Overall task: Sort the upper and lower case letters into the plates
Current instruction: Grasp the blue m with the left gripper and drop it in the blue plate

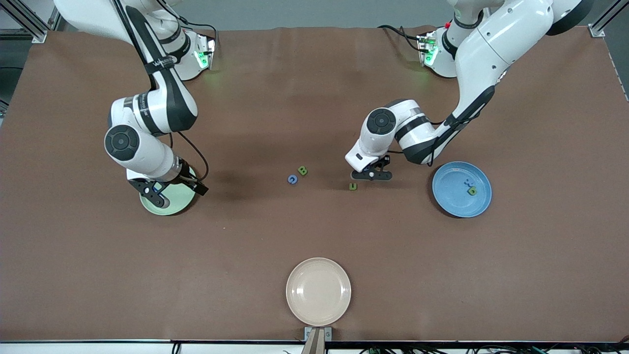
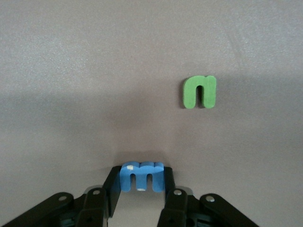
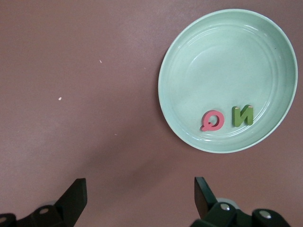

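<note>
Foam blue letter m (image 2: 142, 176) sits pinched in left end effector (image 2: 141, 189); right end effector (image 3: 140, 198) spread.

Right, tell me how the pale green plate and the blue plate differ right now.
The pale green plate holds a red Q and a green N; the blue plate holds a green letter and a blue one beside it. The green plate lies under the open right gripper; the blue plate sits uncovered toward the left arm's end. Both are round and shallow.
</note>
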You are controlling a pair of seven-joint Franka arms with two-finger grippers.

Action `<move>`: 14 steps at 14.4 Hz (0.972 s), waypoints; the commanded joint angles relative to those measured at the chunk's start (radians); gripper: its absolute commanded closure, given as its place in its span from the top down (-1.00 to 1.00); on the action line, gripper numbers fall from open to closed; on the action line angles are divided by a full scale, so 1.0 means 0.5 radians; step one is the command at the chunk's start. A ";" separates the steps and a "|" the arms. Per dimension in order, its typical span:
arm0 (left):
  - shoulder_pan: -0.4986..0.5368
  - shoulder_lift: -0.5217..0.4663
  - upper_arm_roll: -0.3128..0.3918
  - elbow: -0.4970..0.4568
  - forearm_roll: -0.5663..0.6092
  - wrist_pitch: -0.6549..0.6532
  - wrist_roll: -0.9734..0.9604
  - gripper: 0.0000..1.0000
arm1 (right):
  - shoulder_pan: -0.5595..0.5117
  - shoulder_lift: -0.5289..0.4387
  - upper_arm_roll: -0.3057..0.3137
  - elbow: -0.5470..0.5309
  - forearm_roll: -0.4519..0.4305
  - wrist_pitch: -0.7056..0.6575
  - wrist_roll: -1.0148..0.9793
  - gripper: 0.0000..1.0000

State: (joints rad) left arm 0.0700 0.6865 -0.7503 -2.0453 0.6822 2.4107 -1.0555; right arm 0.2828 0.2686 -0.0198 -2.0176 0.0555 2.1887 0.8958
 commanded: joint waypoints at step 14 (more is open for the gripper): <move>1.395 -0.290 -0.806 -0.262 0.059 -0.348 0.714 -0.51 | 0.621 0.346 0.006 0.252 0.009 0.298 0.932 1.00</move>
State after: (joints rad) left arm 0.6229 0.5583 -1.0765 -2.0964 0.6894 2.2306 -0.7711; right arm 0.5438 0.3812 -0.0086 -1.9355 0.0581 2.3141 1.2886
